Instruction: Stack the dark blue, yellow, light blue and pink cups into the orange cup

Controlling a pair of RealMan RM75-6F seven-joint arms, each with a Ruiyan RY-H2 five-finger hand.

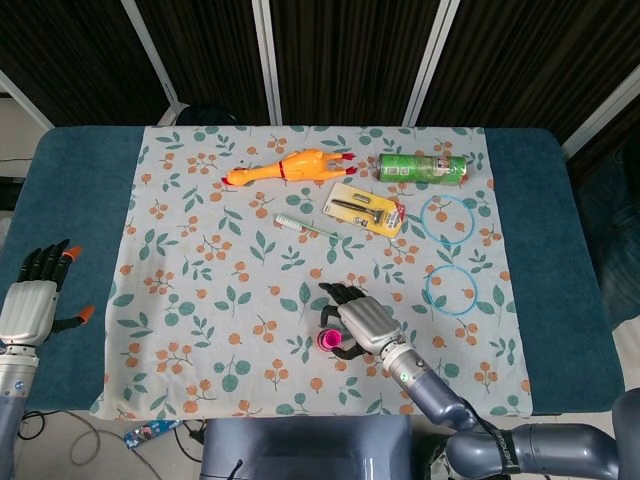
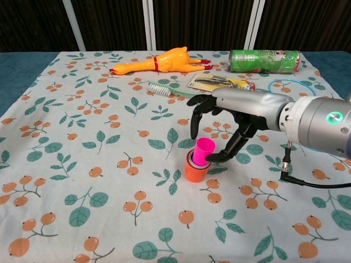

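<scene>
The orange cup [image 2: 196,171] stands upright on the flowered cloth with other cups nested in it; only thin coloured rims show at its mouth. The pink cup [image 2: 203,151] sits in the top of the stack, sticking well out and leaning slightly. My right hand [image 2: 227,123] arches over it, thumb against the cup's right side near its base and the other fingers [image 2: 194,118] hanging down by its left rim. From the head view the pink cup [image 1: 328,340] peeks out left of the right hand [image 1: 362,320]. My left hand [image 1: 35,298] hovers over the table's left edge, fingers apart, holding nothing.
At the back of the cloth lie a rubber chicken [image 1: 285,167], a green can [image 1: 422,168], a packaged razor [image 1: 366,208] and a toothbrush [image 1: 308,225]. Two light blue rings [image 1: 448,218] [image 1: 451,289] lie to the right of the stack.
</scene>
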